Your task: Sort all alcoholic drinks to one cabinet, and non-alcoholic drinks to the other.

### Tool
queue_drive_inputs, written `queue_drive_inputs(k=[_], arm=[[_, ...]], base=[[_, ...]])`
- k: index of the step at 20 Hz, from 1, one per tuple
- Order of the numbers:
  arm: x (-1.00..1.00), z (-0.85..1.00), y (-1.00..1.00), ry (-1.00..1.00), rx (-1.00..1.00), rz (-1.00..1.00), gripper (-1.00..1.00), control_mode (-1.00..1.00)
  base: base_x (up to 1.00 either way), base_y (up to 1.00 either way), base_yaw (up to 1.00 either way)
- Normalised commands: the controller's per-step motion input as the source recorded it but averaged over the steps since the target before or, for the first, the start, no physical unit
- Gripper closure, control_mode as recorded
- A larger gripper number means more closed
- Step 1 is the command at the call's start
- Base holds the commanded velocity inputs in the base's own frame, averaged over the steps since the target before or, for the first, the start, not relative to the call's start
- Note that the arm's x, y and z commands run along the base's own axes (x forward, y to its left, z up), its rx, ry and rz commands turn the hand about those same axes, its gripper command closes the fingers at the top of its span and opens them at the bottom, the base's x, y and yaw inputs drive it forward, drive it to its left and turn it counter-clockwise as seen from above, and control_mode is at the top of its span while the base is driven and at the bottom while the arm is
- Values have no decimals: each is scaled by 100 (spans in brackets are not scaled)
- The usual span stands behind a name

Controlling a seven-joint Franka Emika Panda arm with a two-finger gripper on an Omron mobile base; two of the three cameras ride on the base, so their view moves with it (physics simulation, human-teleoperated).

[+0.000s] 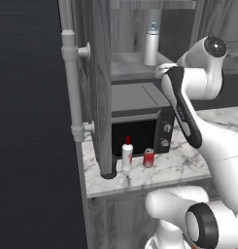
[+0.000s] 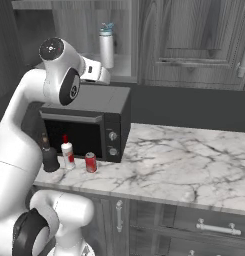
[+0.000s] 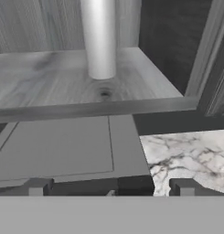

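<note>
Gripper (image 3: 111, 187), jaws wide and empty, should drop from the shelved pale-grey bottle (image 1: 151, 46) toward the worktop's (image 2: 194, 165) left-edge red can (image 2: 90, 162).

A black microwave (image 2: 86, 127) stands on the marble bench (image 2: 184, 160) beneath an open wooden cabinet (image 1: 127, 68), with closed drawers (image 2: 214, 225) below.

I'm working in a kitchen — a marble-veined counter (image 2: 194, 165) carries a black microwave (image 2: 89, 125), dark wood-grain cabinets (image 2: 194, 40) hang above it, and drawers with metal handles (image 2: 216, 227) sit beneath — plainly a home setting.
</note>
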Motion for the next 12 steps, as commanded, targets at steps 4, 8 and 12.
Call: queue_drive_inputs(k=[4,8,12], arm=[[-19,-30,0,9,0,3,-100,-100],[-2,-19,1,2,-1,2,-100,-100],[0,-15,2,0,-4,0,-100,-100]], base=[[0,0,0],[0,0,0],[0,0,0]])
